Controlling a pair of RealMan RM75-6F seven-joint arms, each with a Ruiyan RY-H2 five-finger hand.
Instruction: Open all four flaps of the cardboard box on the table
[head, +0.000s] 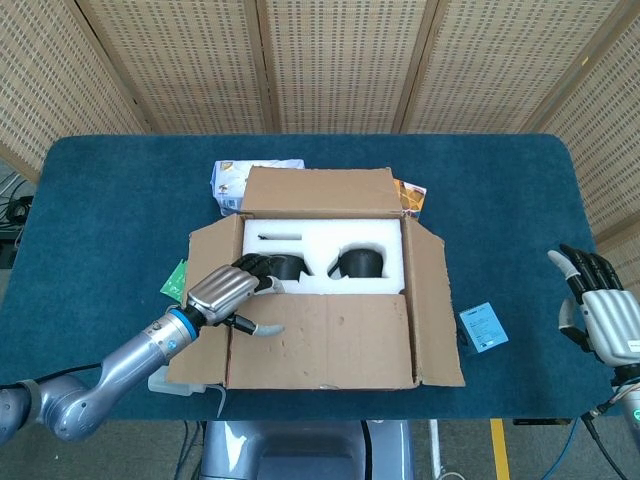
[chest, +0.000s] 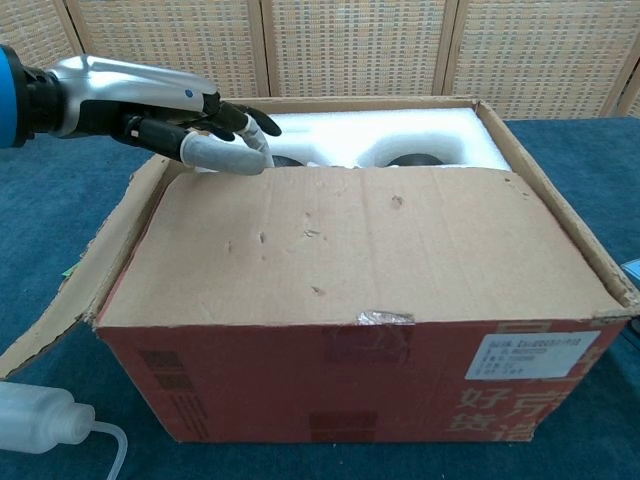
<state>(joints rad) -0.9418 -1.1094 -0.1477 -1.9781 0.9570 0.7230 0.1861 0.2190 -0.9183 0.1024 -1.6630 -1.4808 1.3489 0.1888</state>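
Observation:
The cardboard box (head: 320, 340) (chest: 360, 400) stands mid-table. Its far flap (head: 318, 192) and both side flaps (head: 432, 300) are folded out, and the near flap (chest: 360, 245) still lies over the front half. White foam (head: 310, 240) with two black round parts (head: 358, 262) shows inside. My left hand (head: 232, 290) (chest: 175, 105) is at the near flap's left far corner, its dark fingers reaching over the flap's free edge into the box and its thumb lying on top of the flap. My right hand (head: 600, 310) hangs at the table's right edge, fingers spread, holding nothing.
A white packet (head: 235, 182) and an orange one (head: 412, 195) lie behind the box. A small blue card (head: 483, 327) lies to its right. A white squeeze bottle (chest: 40, 425) sits by the box's left near corner, and a green scrap lies beside the middle of its left flap.

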